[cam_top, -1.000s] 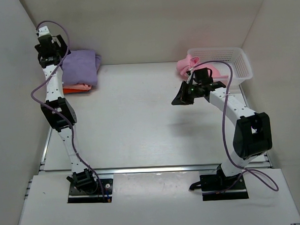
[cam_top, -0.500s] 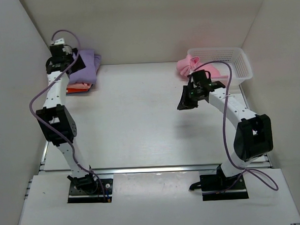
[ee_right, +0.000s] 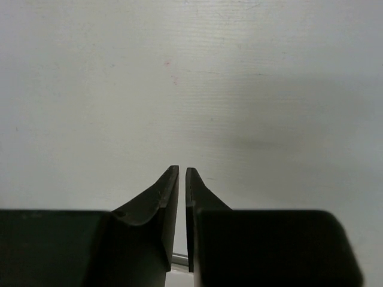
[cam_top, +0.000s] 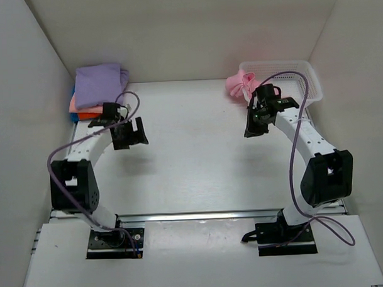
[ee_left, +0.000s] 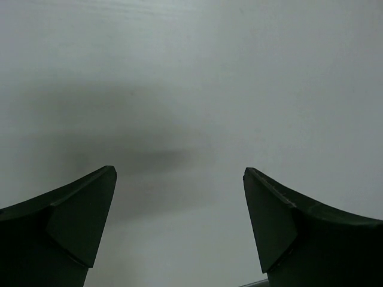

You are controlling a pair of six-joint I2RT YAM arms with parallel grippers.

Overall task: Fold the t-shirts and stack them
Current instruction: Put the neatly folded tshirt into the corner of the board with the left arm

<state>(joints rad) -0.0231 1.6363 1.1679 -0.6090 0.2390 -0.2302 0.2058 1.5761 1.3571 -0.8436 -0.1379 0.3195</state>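
A folded lavender-purple t-shirt (cam_top: 99, 85) tops a stack in the far left corner, with salmon-pink (cam_top: 72, 105), orange (cam_top: 85, 116) and blue (cam_top: 72, 92) edges showing under it. A light pink t-shirt (cam_top: 238, 84) hangs crumpled over the left rim of the white mesh basket (cam_top: 302, 76). My left gripper (cam_top: 129, 136) is open and empty over the bare table, right of the stack; the left wrist view shows its gripper (ee_left: 179, 173) above bare table only. My right gripper (cam_top: 252, 125) is shut and empty, just in front of the pink shirt; the right wrist view shows its gripper (ee_right: 182, 171) over bare table.
White walls close in the table on the left, back and right. The basket stands in the far right corner. A metal rail (cam_top: 200, 215) runs along the near edge by the arm bases.
My left arm has swung down from the stack in the back left corner toward the table's middle. My right gripper has moved right and turned.
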